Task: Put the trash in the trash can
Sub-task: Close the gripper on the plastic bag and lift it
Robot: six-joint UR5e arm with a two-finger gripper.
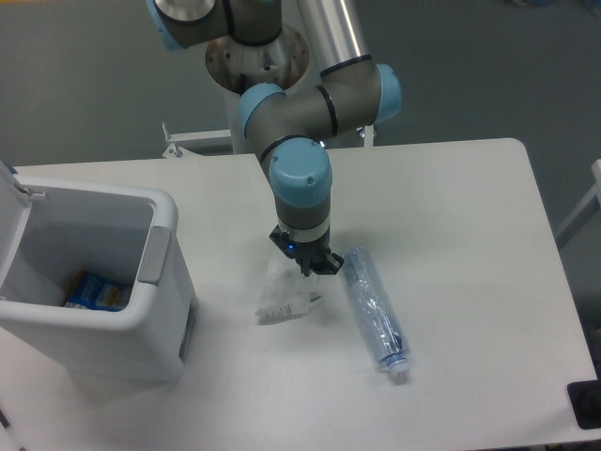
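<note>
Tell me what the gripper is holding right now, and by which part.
It cannot be told. The gripper sits low at the upper right edge of the crumpled wrapper. The bottle lies untouched beside it.

Crumpled wrapper (285, 293) is right at the gripper, and crushed bluish bottle (374, 314) lies near it beside the open white trash can (155, 252).

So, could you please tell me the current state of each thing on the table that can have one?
trash can: lid open, standing upright, a blue-and-yellow item already inside.
plastic wrapper: crumpled, at the gripper, outside the can; whether it is held cannot be told.
plastic bottle: crushed, capped, lying on its side on the table.
gripper: shut, low at the wrapper's upper right edge; whether it grips the wrapper cannot be told.
</note>
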